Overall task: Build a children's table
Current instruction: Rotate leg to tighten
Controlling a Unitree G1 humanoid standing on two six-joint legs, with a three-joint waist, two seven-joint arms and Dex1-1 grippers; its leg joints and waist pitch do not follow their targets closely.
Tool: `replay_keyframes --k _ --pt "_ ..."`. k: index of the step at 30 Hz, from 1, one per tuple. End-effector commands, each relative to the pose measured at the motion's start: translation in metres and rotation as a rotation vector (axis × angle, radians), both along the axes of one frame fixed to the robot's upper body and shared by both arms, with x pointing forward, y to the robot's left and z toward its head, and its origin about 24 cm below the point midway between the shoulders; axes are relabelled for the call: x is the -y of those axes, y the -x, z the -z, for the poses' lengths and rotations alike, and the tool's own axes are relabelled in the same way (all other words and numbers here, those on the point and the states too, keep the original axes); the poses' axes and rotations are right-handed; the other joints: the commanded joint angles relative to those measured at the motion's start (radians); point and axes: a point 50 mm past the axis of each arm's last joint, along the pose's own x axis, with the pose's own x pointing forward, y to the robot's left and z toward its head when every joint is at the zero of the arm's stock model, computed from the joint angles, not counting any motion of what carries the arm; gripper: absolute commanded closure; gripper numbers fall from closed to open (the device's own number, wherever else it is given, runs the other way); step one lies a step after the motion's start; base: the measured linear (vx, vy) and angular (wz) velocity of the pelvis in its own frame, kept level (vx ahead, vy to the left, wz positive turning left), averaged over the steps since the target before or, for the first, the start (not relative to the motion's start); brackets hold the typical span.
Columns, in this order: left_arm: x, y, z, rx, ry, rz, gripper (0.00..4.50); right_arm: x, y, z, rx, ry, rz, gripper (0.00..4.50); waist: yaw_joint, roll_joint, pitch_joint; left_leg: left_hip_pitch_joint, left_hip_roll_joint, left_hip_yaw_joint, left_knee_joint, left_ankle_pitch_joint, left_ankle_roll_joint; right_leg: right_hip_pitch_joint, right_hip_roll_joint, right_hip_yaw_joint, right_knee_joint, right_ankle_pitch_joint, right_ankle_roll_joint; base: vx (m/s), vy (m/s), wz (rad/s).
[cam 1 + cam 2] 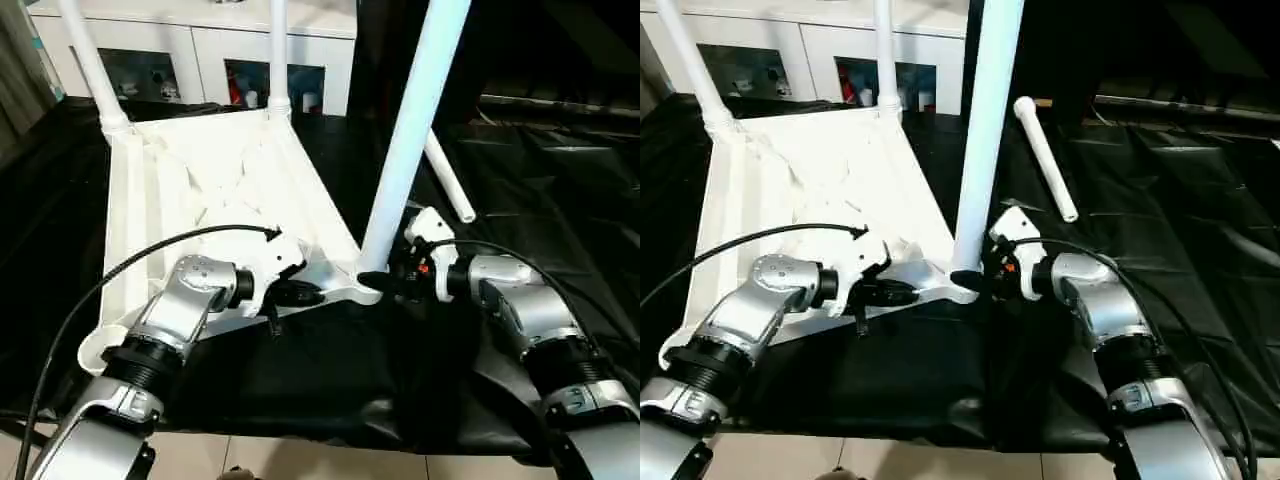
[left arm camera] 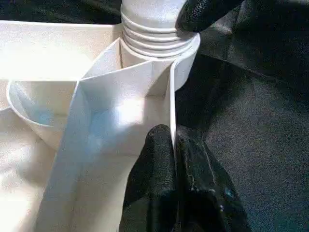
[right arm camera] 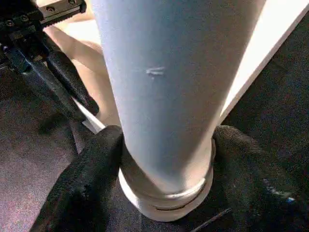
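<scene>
The right gripper (image 3: 164,164) clasped the base of a leg (image 1: 410,140) with a finger on each side. The leg stood upright in the tabletop's (image 1: 200,180) near corner socket, its top cut off by the frame's upper edge. The left gripper (image 2: 174,145) pinched the tabletop's thin rim, fingers closed on it. The tabletop lay underside up at centre left on black sheeting (image 1: 560,180), two more legs rising at its far corners. A loose leg (image 1: 1045,160) lay upper right, open sheeting around it.

- No readable writing, labels, brands, numbers or signs can be made out on anything here.
</scene>
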Motion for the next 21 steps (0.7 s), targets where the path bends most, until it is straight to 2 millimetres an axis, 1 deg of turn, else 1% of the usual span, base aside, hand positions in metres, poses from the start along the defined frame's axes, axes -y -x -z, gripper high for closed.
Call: replay_keyframes --k 1,2,3,4,5,6,8,15,16,18,19,20,21 --pt "0.0087 0.0057 0.0049 -0.026 -0.010 0.053 4.50 -0.0063 0.0029 0.0085 -0.018 0.020 -0.017 1.16 0.001 -0.002 -0.063 0.008 0.046 -0.018 -0.059 -0.087 0.065 0.056 -0.070 0.060 -0.056 -0.024 -0.254 0.000 0.000 0.00" --pt "0.0087 0.0057 0.0049 -0.026 -0.010 0.054 4.50 -0.0068 0.0022 0.0088 -0.010 0.028 -0.011 0.98 0.000 -0.002 -0.063 0.008 0.047 -0.019 -0.060 -0.089 0.063 0.054 -0.069 0.060 -0.056 -0.028 -0.253 0.000 0.000 0.00" --pt "0.0087 0.0057 0.0049 -0.027 -0.010 0.054 4.50 -0.0072 0.0014 0.0092 -0.006 0.034 -0.003 0.98 0.000 -0.002 -0.063 0.008 0.047 -0.019 -0.060 -0.089 0.061 0.054 -0.070 0.060 -0.056 -0.029 -0.254 0.000 0.000 0.00" --pt "0.0086 0.0058 0.0049 -0.027 -0.011 0.055 4.50 -0.0078 0.0010 0.0095 -0.006 0.033 0.001 0.88 0.000 -0.001 -0.064 0.009 0.046 -0.019 -0.060 -0.087 0.058 0.055 -0.070 0.060 -0.055 -0.026 -0.256 0.000 0.000 0.00" --pt "0.0089 0.0057 0.0049 -0.026 -0.011 0.055 4.50 -0.0081 0.0008 0.0096 -0.008 0.031 0.001 0.88 0.000 -0.001 -0.065 0.010 0.046 -0.018 -0.059 -0.082 0.059 0.054 -0.069 0.060 -0.054 -0.015 -0.258 0.000 0.000 0.00" --pt "0.0093 0.0055 0.0048 -0.026 -0.011 0.056 4.50 -0.0085 0.0007 0.0096 -0.010 0.029 0.000 0.88 0.001 0.002 -0.065 0.010 0.046 -0.018 -0.058 -0.080 0.061 0.055 -0.069 0.060 -0.053 -0.002 -0.260 0.000 0.000 0.00" --pt "0.0096 0.0053 0.0047 -0.025 -0.011 0.056 4.50 -0.0094 0.0004 0.0094 -0.012 0.025 -0.001 0.88 0.002 0.001 -0.066 0.008 0.046 -0.018 -0.057 -0.074 0.065 0.057 -0.068 0.060 -0.051 0.017 -0.263 0.000 0.000 0.00" --pt "0.0079 0.0050 0.0044 -0.027 -0.015 0.057 4.50 -0.0111 -0.0003 0.0089 -0.019 0.003 -0.005 0.88 0.002 0.002 -0.066 0.008 0.046 -0.019 -0.057 -0.080 0.064 0.057 -0.069 0.060 -0.051 0.011 -0.263 0.000 0.000 0.00" --pt "0.0077 0.0050 0.0044 -0.027 -0.017 0.057 4.50 -0.0109 -0.0003 0.0089 -0.020 0.002 -0.006 1.03 0.002 0.001 -0.066 0.008 0.046 -0.019 -0.057 -0.078 0.064 0.057 -0.068 0.059 -0.050 0.015 -0.264 0.000 0.000 0.00" --pt "0.0071 0.0050 0.0045 -0.029 -0.018 0.056 4.50 -0.0104 0.0004 0.0093 -0.027 -0.004 -0.011 1.03 0.002 0.001 -0.066 0.009 0.046 -0.018 -0.056 -0.075 0.067 0.057 -0.069 0.060 -0.050 0.020 -0.265 0.000 0.000 0.00" --pt "0.0071 0.0051 0.0045 -0.029 -0.018 0.056 4.50 -0.0104 0.0005 0.0095 -0.027 -0.004 -0.011 1.17 0.003 0.001 -0.067 0.008 0.046 -0.018 -0.056 -0.073 0.068 0.058 -0.069 0.060 -0.049 0.022 -0.266 0.000 0.000 0.00" --pt "0.0071 0.0053 0.0046 -0.030 -0.017 0.057 4.50 -0.0104 0.0008 0.0098 -0.030 -0.006 -0.014 1.17 0.003 -0.002 -0.067 0.008 0.046 -0.018 -0.056 -0.068 0.071 0.058 -0.069 0.059 -0.048 0.027 -0.267 0.000 0.000 0.00" --pt "0.0072 0.0055 0.0046 -0.031 -0.016 0.057 4.50 -0.0103 0.0011 0.0100 -0.031 -0.007 -0.015 1.37 0.004 0.000 -0.066 0.008 0.046 -0.018 -0.056 -0.068 0.072 0.057 -0.068 0.059 -0.048 0.025 -0.268 0.000 0.000 0.00"
